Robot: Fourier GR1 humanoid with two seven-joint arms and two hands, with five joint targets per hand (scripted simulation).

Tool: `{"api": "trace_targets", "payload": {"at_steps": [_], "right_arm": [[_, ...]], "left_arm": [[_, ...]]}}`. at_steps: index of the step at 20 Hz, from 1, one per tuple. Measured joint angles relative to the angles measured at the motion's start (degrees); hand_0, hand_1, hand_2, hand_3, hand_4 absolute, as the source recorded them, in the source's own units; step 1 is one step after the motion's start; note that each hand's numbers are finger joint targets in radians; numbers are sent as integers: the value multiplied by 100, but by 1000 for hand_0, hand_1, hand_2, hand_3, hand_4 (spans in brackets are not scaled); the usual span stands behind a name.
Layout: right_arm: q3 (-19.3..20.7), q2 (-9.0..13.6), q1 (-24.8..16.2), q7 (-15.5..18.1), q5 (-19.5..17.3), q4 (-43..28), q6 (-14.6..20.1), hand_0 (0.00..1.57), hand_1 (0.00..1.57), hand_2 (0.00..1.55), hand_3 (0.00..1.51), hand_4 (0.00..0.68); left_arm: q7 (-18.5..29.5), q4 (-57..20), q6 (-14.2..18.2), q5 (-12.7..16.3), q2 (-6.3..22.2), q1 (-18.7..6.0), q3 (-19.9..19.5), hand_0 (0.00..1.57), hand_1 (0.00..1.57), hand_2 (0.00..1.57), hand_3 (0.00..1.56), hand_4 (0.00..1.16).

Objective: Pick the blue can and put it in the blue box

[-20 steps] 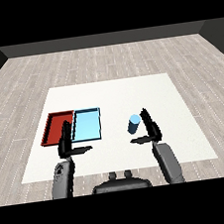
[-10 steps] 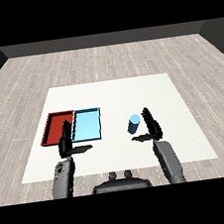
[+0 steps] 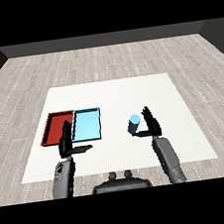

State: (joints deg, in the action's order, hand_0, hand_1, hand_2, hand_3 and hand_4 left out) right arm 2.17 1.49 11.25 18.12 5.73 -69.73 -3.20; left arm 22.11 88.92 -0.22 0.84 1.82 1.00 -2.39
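Right robot hand (image 3: 151, 124) is held open just right of the upright blue cylindrical can (image 3: 134, 123) on the white bench (image 3: 111, 94), nothing grasped. Closing off-centre could tip it. Left robot hand (image 3: 67, 142) is relaxed.

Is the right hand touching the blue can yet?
Cannot tell. In the head view the right hand, fingers straight, sits right beside the blue can, its thumb reaching toward the can's base, but no clear gap or contact shows.

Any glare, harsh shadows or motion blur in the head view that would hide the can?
Head view: even lighting, no glare or blur visible; the blue can shows clearly against the white table, beside the right hand, with no strong shadows.
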Motion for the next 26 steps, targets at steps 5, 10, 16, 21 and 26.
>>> {"api": "trace_targets", "payload": {"at_steps": [5, 10, 16, 21, 26], "right_arm": [[125, -13, 405, 164, 34, 719, 120, 0, 0, 0, 0, 0], [183, -50, 675, 319, 203, 1266, 144, 0, 0, 0, 0, 0], [273, -76, 947, 552, 334, 1851, 103, 0, 0, 0, 0, 0], [163, -107, 1150, 672, 502, 2247, 259, 0, 0, 0, 0, 0], [143, -91, 1195, 630, 641, 2303, 177, 0, 0, 0, 0, 0]], "left_arm": [[-49, 40, 57, -28, 67, 6, 18, 0, 0, 0, 0, 0], [19, 11, -27, 80, 131, 1, -100, 0, 0, 0, 0, 0], [-149, 232, 115, -26, 69, 2, -29, 0, 0, 0, 0, 0], [-91, 273, 126, -84, 52, 68, 16, 0, 0, 0, 0, 0], [24, 78, 116, -81, 82, -22, -65, 0, 0, 0, 0, 0]]}}
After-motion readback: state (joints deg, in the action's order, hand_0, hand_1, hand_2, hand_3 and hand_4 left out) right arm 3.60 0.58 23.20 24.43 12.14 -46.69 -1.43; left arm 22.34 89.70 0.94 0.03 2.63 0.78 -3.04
